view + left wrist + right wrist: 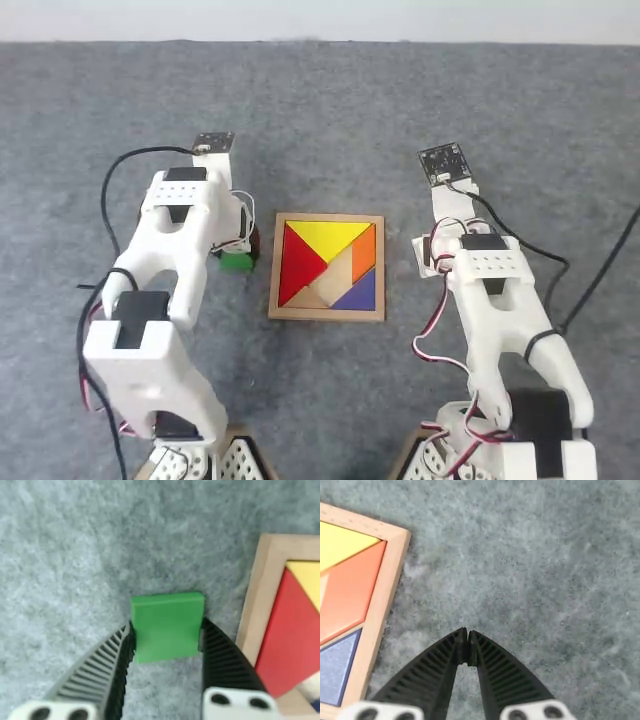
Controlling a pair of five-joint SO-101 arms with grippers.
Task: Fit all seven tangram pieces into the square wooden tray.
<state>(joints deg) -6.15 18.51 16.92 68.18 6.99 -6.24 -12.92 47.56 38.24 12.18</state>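
The left gripper (166, 628) pinches the green piece (167, 612) beside the tray (254, 580). The right gripper (466, 634) sits pressed together.

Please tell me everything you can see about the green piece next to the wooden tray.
The green piece is a square block of one plain green, matte, perhaps painted wood or plastic. It is outside the wooden tray, beside the rim on the left arm's side, not touching it, over the grey felt-like table cover. The left tool holds it: its ribbed black fingers press on two opposite sides. Whether it rests on the cover or is lifted, I cannot tell.
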